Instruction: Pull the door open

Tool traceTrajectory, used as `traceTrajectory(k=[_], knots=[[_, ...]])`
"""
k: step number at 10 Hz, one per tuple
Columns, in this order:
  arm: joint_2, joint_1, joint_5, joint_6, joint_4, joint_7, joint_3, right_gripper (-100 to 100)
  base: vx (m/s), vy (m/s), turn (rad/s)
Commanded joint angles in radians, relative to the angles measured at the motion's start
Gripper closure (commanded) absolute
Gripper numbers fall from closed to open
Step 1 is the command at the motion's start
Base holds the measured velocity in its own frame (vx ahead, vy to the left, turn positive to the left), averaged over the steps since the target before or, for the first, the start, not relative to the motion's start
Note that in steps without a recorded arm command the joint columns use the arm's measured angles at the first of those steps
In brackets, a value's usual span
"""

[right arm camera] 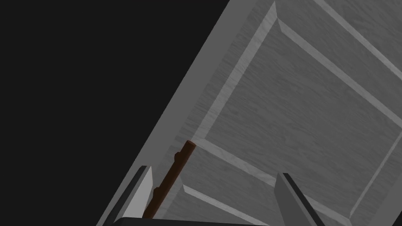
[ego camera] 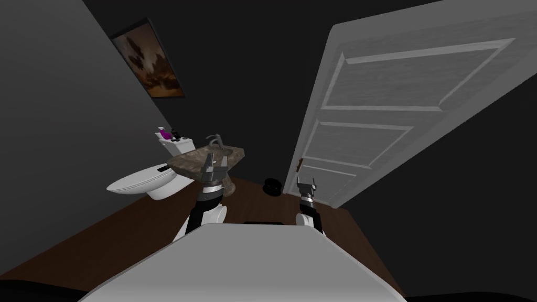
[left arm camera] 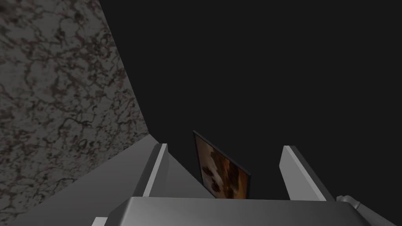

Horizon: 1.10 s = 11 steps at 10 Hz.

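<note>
- The right gripper (ego camera: 307, 184) sits a little right of centre in the head view, low against the grey panelled door (ego camera: 398, 99), which fills the upper right of that picture.
- In the right wrist view this gripper (right arm camera: 214, 172) has its two fingers spread wide, about a third of the picture apart, and they pinch nothing.
- The door handle (right arm camera: 172, 176) is a thin brown bar near the door's (right arm camera: 298, 102) free edge. It lies in the gap between the spread fingers, just beside one finger (right arm camera: 144, 190) and well apart from the other; I cannot tell whether it touches the near one.
- In the head view the handle (ego camera: 300, 164) shows as a small brown mark just above the right gripper, at the door's left edge.
- The left gripper (ego camera: 215, 170) is left of centre in the head view, in front of a mottled brown sink counter (ego camera: 189, 160).
- Its wrist view shows the left gripper (left arm camera: 224, 146) spread wide as well, holding nothing, with the mottled surface (left arm camera: 59, 98) close beside one finger (left arm camera: 155, 172).
- A framed picture (ego camera: 149, 57) hangs in the upper left of the head view.
- A white toilet (ego camera: 144, 181) stands left of the counter, and a small black round thing (ego camera: 272, 186) lies on the brown floor (ego camera: 120, 230) between the two grippers.
</note>
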Motion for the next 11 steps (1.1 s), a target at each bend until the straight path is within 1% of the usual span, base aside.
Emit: traceTrajectory(k=[1,2,3,4,5,6,7,8,10,11], knots=[[-0.008,-0.009,-0.036,-0.019,0.048,-0.033,0.006,-100,0.028,-0.072,0.115],[-0.014,-0.021,-0.066,-0.036,0.08,-0.06,0.011,-100,0.044,-0.095,0.219],[-0.014,-0.021,-0.066,-0.036,0.088,-0.06,0.011,-100,0.038,-0.073,0.066],[-0.019,-0.033,-0.095,-0.053,0.128,-0.087,0.016,-100,0.024,-0.065,0.116],[-0.025,-0.045,-0.125,-0.069,0.152,-0.113,0.022,-100,0.042,-0.085,0.218],[-0.025,-0.045,-0.125,-0.069,0.166,-0.113,0.022,-100,0.033,-0.08,0.07],[-0.03,-0.056,-0.154,-0.085,0.201,-0.139,0.027,-100,0.024,-0.072,0.127],[-0.03,-0.056,-0.154,-0.085,0.205,-0.139,0.027,-100,0.02,-0.058,0.067],[-0.04,-0.079,-0.21,-0.116,0.28,-0.19,0.036,-100,0.029,-0.074,0.174],[-0.045,-0.09,-0.237,-0.132,0.314,-0.214,0.041,-100,0.046,-0.127,0.204]])
